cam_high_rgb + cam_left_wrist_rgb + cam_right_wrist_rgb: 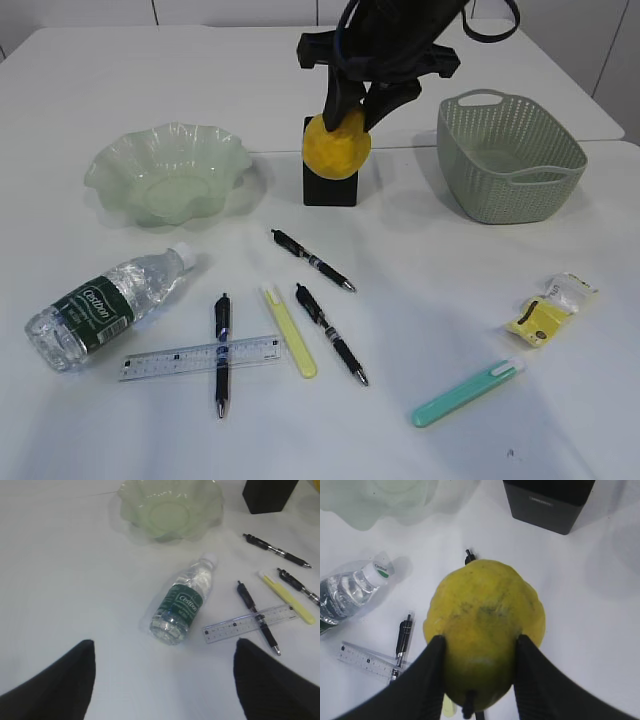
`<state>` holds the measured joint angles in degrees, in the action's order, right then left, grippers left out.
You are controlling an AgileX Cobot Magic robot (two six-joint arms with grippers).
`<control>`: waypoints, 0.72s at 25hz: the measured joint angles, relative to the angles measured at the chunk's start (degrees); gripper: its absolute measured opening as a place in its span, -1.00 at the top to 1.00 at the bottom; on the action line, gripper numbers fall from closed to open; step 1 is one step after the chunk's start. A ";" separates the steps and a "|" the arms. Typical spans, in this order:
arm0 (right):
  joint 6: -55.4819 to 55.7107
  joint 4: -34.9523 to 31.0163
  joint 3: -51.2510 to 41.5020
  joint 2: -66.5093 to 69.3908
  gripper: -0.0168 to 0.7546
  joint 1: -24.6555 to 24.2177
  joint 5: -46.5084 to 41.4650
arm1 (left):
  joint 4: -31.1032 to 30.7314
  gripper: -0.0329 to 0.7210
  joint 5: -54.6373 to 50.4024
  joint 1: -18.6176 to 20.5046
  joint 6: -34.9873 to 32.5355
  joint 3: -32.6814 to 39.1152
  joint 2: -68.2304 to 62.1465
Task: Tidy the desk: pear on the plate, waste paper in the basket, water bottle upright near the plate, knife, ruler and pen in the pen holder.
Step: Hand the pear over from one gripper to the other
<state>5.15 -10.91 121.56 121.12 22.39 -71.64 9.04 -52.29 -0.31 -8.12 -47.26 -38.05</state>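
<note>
- The exterior view looks down at a slant across the plain white tabletop from its near edge.
- The left wrist view hovers higher, facing the lying clear plastic bottle with a dark green label.
- The right wrist view sits close above the yellow pear.
- All three share the bottle and the clear plastic ruler.

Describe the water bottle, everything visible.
The water bottle is small and clear, plastic by the look, with a white cap and a dark green label with white lettering. It lies on its side on the white desk, capped, cap pointing toward the green glass plate. Whether it holds water is unclear. Only the desk touches it; the ruler lies close by but apart. The open left gripper hangs above it, not touching.
</note>
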 joint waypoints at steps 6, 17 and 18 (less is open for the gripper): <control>0.00 -0.59 0.00 -0.67 0.14 0.00 0.00 | 4.29 -0.72 0.63 0.00 -5.93 -7.81 -11.90; 0.12 -1.44 0.00 -0.67 0.14 0.00 -0.02 | 8.89 -0.51 9.84 0.00 -7.73 -11.48 -21.96; 0.12 -1.44 0.00 -0.67 0.14 0.00 -0.02 | 8.98 -0.51 10.07 0.00 -7.84 -11.48 -22.10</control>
<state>5.27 -12.35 121.56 120.45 22.39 -71.66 18.03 -42.22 -0.31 -15.96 -58.74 -60.15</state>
